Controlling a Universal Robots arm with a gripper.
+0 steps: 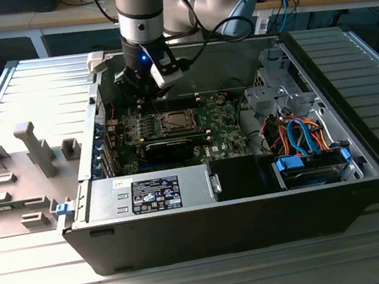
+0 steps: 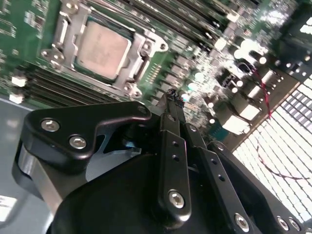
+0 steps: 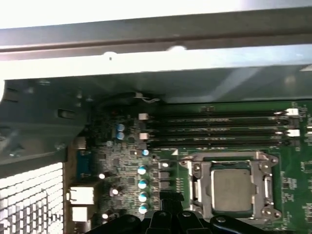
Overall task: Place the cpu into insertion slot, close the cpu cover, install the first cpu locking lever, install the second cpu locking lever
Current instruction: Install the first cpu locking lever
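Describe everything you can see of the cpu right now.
The cpu is a small flat square chip with a dull silvery-grey metal top. It lies flat in the insertion slot on the green motherboard, framed by the silver cpu cover, through whose window its top shows. In both wrist views nothing rests on it; the gripper is off to one side, apart from it. Its edges and underside are hidden.

Silvery-grey cpu [image 2: 103, 50], green motherboard [image 2: 29, 19]

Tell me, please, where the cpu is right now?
The cpu sits in the insertion slot on the green motherboard, beside the long memory slots in both wrist views, with the gripper nearby.
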